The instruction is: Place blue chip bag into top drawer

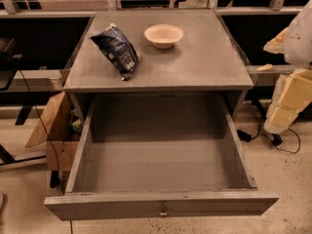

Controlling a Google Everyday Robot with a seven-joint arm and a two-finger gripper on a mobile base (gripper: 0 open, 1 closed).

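The blue chip bag (117, 50) lies crinkled on the left of the grey cabinet top (204, 62), near its front edge. The top drawer (161, 204) is pulled wide open below it, with a small metal knob (163, 211) at the centre of its front. Nothing lies inside the drawer. My gripper (282, 112) hangs at the right edge of the view, beside the cabinet's right side and well away from the bag. It holds nothing that I can see.
A cream round bowl (164, 35) stands on the cabinet top, right of the bag. A brown cardboard box (57, 130) sits on the floor left of the drawer. Cables (273, 140) trail on the floor at the right.
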